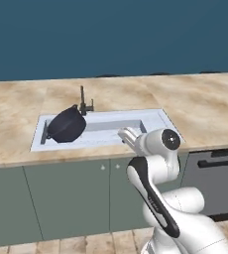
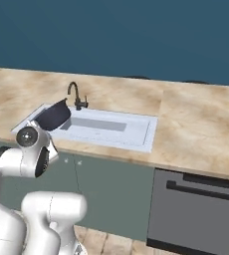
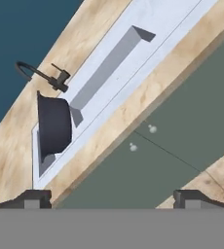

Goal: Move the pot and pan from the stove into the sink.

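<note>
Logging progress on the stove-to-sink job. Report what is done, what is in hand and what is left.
Done: the pot lies tilted at the left end of the sink, by the faucet. In hand: nothing; the gripper hangs at the front edge of the sink, jaws wide open and empty. Left: the pan, which is not in the sink basin, so it has yet to be fetched and set in.

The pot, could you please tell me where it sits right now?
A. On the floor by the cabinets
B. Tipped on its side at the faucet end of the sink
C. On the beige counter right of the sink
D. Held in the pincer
B: the pot lies tilted in the sink basin, just below the faucet, and nothing grips it.
</note>
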Motion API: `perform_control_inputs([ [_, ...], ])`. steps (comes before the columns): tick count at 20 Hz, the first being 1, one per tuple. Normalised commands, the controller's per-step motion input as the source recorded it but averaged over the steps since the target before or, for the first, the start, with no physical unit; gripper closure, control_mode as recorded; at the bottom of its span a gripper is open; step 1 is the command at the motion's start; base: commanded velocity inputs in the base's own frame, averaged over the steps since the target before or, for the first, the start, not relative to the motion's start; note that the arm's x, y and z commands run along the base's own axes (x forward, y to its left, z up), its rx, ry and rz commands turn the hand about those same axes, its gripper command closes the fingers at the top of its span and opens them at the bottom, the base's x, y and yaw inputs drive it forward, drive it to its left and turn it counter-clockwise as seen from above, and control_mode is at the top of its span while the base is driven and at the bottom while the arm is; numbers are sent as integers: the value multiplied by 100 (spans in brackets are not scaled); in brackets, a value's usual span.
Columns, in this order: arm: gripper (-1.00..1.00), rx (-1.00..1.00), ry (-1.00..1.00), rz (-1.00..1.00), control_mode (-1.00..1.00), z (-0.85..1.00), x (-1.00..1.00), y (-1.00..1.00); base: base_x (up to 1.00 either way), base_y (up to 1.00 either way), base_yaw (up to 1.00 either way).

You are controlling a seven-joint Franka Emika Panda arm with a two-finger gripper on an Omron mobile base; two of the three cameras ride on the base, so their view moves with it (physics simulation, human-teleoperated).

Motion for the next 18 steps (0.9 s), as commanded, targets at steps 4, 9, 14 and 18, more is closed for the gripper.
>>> perform_control_inputs([
  [4,-100,0,0,0,100,0,0,0,-34,1,8],
  [9,-100,0,0,0,100,0,0,0,-18,0,41],
  [14,-100,0,0,0,100,0,0,0,-11,0,49],
  [18,-100,0,0,0,100,0,0,0,-7,0,50],
])
